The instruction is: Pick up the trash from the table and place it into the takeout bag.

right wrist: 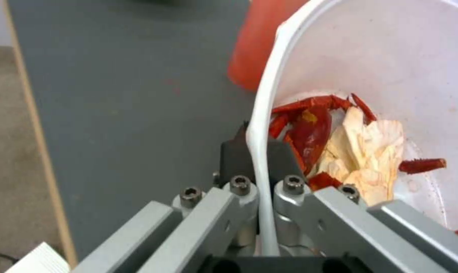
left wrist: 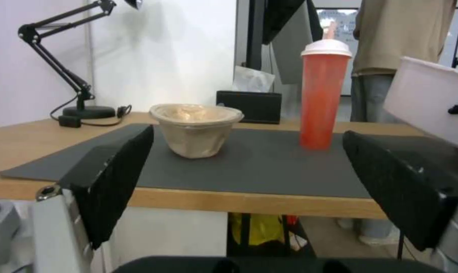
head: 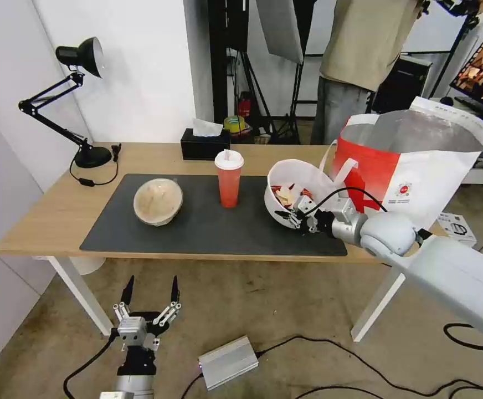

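My right gripper [head: 296, 217] [right wrist: 258, 146] is shut on the rim of the wide white bowl [head: 296, 183] [right wrist: 390, 76], which is tilted and lifted off the dark mat [head: 208, 221], its red and tan scraps [right wrist: 340, 140] slid low inside. The white and red takeout bag [head: 413, 160] stands open just to the bowl's right on the table [head: 47, 216]. The red drink cup [head: 229, 180] [left wrist: 322, 98] stands mid-mat, and the beige lidded bowl [head: 158, 200] [left wrist: 196, 129] sits to its left. My left gripper [head: 148, 293] [left wrist: 249, 178] is held open in front of the table's front edge.
A black desk lamp [head: 81, 100] stands at the table's far left and a black tissue box [head: 204, 145] at the back. On the floor lie a silver box [head: 227, 361] and cables. A person stands behind the bag.
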